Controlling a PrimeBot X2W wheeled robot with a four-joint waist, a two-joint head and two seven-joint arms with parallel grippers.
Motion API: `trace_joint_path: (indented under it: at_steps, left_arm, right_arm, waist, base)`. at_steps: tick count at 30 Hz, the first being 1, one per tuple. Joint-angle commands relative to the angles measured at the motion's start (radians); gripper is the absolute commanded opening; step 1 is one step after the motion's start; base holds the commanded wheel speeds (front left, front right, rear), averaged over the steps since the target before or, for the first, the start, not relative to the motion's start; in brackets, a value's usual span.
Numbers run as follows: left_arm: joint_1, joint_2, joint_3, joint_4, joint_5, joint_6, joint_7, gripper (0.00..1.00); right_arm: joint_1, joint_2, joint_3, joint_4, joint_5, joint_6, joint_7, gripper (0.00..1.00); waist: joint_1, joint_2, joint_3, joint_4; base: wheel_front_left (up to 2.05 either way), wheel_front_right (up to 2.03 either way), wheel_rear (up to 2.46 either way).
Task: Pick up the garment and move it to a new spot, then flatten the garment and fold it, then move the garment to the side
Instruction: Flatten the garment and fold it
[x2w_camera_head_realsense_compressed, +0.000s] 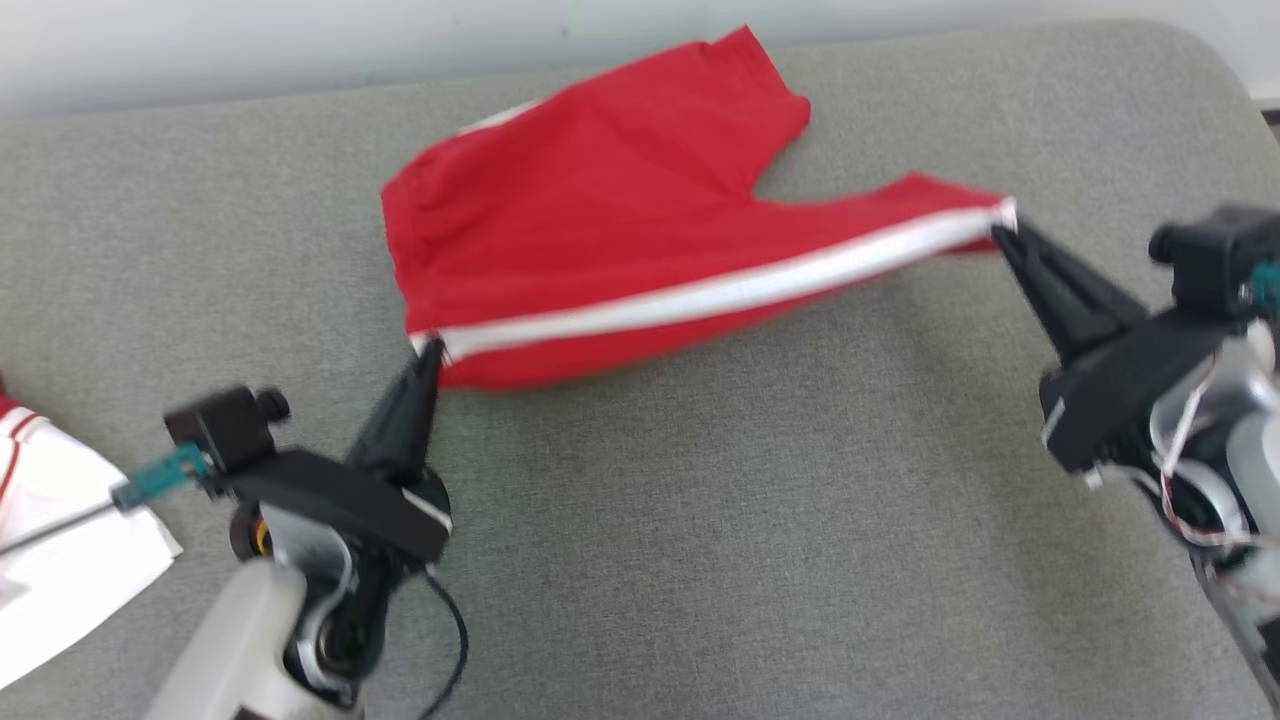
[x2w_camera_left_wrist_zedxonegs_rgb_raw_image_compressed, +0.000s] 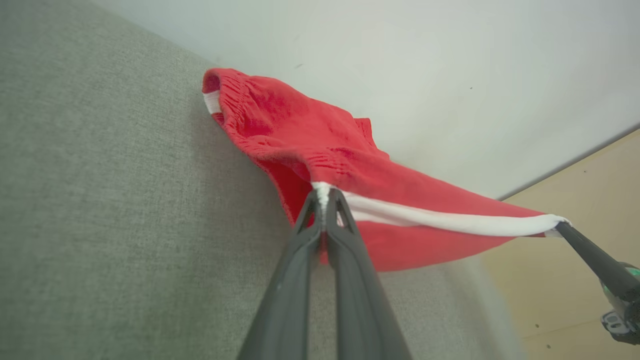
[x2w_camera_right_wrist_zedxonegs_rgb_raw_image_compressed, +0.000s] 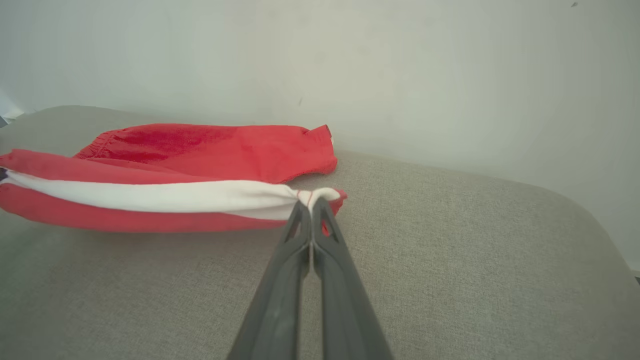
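Observation:
The garment (x2w_camera_head_realsense_compressed: 600, 210) is a pair of red shorts with a white side stripe, spread on the grey cushioned surface (x2w_camera_head_realsense_compressed: 700, 560). My left gripper (x2w_camera_head_realsense_compressed: 432, 348) is shut on the waistband end of the stripe, seen close up as the garment (x2w_camera_left_wrist_zedxonegs_rgb_raw_image_compressed: 320, 150) pinched between my left gripper (x2w_camera_left_wrist_zedxonegs_rgb_raw_image_compressed: 324, 192). My right gripper (x2w_camera_head_realsense_compressed: 1000, 225) is shut on the leg-hem end of the stripe; in its wrist view the right gripper (x2w_camera_right_wrist_zedxonegs_rgb_raw_image_compressed: 311, 200) clamps the bunched white edge of the garment (x2w_camera_right_wrist_zedxonegs_rgb_raw_image_compressed: 200, 150). The stripe edge hangs taut and slightly lifted between the two grippers.
A white garment with red trim (x2w_camera_head_realsense_compressed: 50, 540) lies at the left edge of the surface. A pale wall (x2w_camera_head_realsense_compressed: 300, 40) runs behind the surface's far edge. The surface's rounded right corner (x2w_camera_head_realsense_compressed: 1200, 70) lies close to my right arm. A wooden panel stands beyond the edge.

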Motion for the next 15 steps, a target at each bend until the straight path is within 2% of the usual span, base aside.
trace_joint_path:
  at_steps: [1,9,15]
  left_arm:
    - [0.040,0.008,-0.011,-0.020,0.004,0.011,0.009,0.00]
    - [0.180,0.027,-0.067,-0.101,0.023,0.042,0.044,0.00]
    - [0.260,0.074,-0.123,-0.145,0.068,0.079,0.089,0.00]
  right_arm:
    - [0.056,-0.004,-0.027,-0.029,0.020,-0.002,0.026,0.00]
    - [0.310,0.015,-0.146,-0.165,0.065,-0.002,0.199,0.00]
    - [0.469,0.047,-0.222,-0.244,0.101,-0.002,0.321,0.00]
  waist:
    - [0.0003,0.0002,-0.025,0.015]
    - [0.0003,0.0002,-0.083,0.029]
    - [0.0003,0.0002,-0.121,0.034]
  base:
    - [0.00,0.00,0.00]
    - [0.00,0.00,0.00]
    - [0.00,0.00,0.00]
